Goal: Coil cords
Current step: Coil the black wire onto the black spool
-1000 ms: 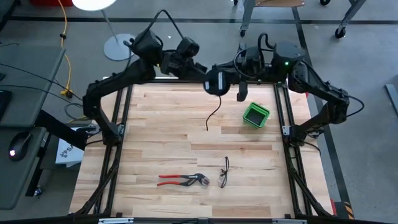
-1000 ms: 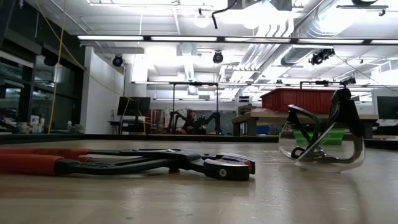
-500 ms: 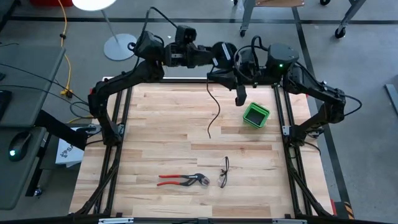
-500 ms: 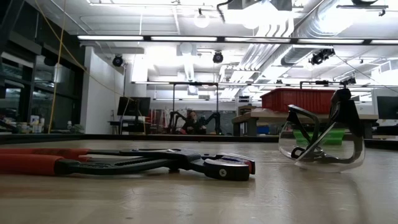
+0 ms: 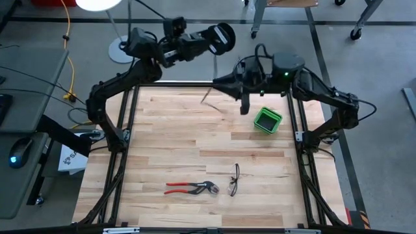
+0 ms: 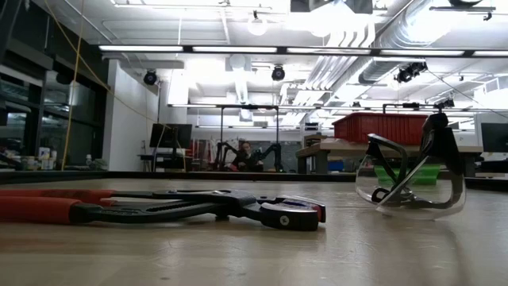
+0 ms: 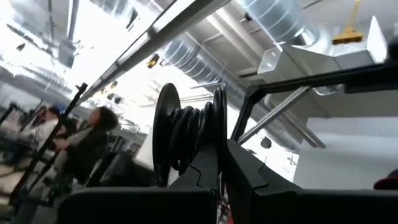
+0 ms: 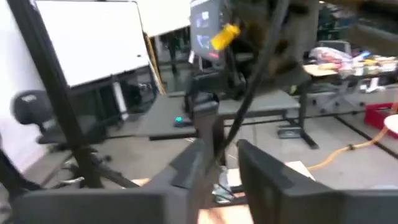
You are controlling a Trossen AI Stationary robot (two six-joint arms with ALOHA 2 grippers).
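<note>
The cord's small round black reel (image 5: 223, 36) is up in the air beyond the table's far edge, with my left gripper (image 5: 211, 41) shut on it. In the left wrist view the wound cord (image 7: 189, 134) shows between the reel's two discs. A blurred loose tail of cord (image 5: 207, 97) hangs below, over the table's far part. My right gripper (image 5: 220, 82) points level toward the table's left, just under the reel, and is open. A dark cord (image 8: 249, 87) runs down toward the gap between its fingers (image 8: 267, 171). My left gripper pinches one disc of the reel at its rim (image 7: 217, 140) between its two fingers, coming from the table's left and slanting upward. The reel is lifted clear, on edge, with the cord hanging slack below it. My right gripper: I cannot tell whether its fingers touch the cord.
A green container (image 5: 268, 120) stands at the table's far right. Red-handled pliers (image 5: 192, 188) and clear safety glasses (image 5: 234, 180) lie near the front edge. A person (image 7: 87, 149) is in the room beyond the table.
My left gripper has risen and gone toward the table's far edge, rolling about its own line and turning the reel with it. The cord's loose tail, which hung down to the middle of the table, now ends higher, near the far edge, and swings.
</note>
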